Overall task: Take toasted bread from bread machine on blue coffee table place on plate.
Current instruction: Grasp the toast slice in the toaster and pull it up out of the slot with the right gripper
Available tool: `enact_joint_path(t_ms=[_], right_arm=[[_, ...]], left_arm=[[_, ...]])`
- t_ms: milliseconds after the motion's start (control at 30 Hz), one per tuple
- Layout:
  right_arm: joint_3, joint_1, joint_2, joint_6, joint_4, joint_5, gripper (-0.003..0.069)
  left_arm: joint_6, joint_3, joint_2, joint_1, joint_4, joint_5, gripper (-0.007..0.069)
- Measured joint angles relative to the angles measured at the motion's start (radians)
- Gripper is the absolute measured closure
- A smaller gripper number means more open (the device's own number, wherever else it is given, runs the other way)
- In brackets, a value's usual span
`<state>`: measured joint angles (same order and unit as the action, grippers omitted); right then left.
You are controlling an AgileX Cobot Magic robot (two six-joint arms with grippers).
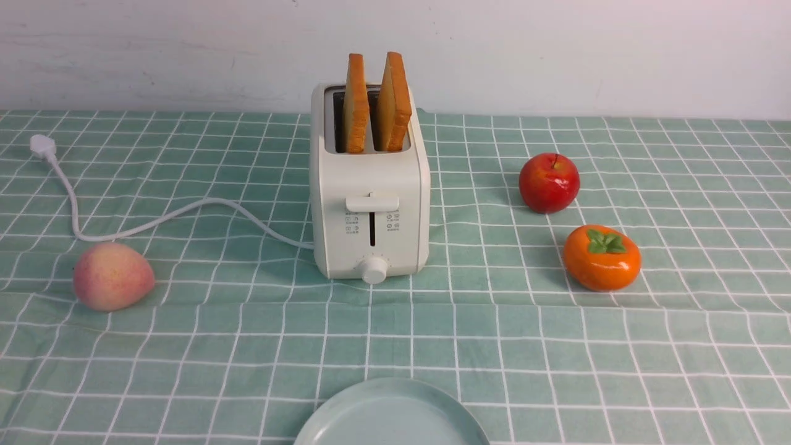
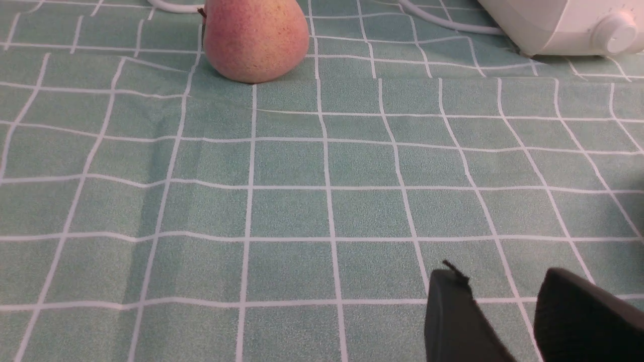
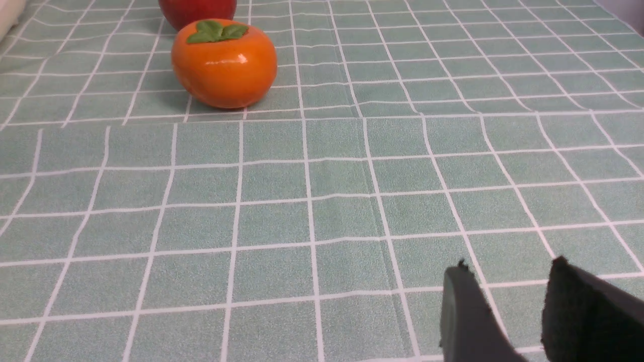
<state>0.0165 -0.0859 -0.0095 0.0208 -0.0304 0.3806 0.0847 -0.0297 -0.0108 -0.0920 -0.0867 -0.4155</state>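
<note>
Two slices of toasted bread (image 1: 357,105) (image 1: 394,104) stand upright in the slots of the cream bread machine (image 1: 369,204) at the middle of the blue coffee table (image 1: 556,346). The pale plate (image 1: 390,415) lies at the near edge, in front of the toaster. Neither arm shows in the front view. In the left wrist view my left gripper (image 2: 503,281) hangs open over bare cloth, with the toaster's corner and knob (image 2: 611,35) far off. The right gripper (image 3: 508,271) is open too, holding nothing, above the cloth.
A peach (image 1: 112,275) lies left of the toaster, beside its white cord (image 1: 185,213) and plug (image 1: 43,146). A red apple (image 1: 549,183) and an orange persimmon (image 1: 601,257) sit to the right. A white wall stands behind the table.
</note>
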Motion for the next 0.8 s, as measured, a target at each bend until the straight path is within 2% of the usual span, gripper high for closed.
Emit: enact_joint_path(t_ms=[600, 800], right_arm=[[0.0, 0.0, 0.0, 0.0, 0.0, 0.0, 0.0419], [0.005, 0.0, 0.0, 0.0, 0.021, -0.05, 0.0419]], left_arm=[[0.0, 0.0, 0.0, 0.0, 0.0, 0.001, 0.0386], [0.0, -0.001, 0.0, 0.0, -0.008, 0.074, 0.0386]])
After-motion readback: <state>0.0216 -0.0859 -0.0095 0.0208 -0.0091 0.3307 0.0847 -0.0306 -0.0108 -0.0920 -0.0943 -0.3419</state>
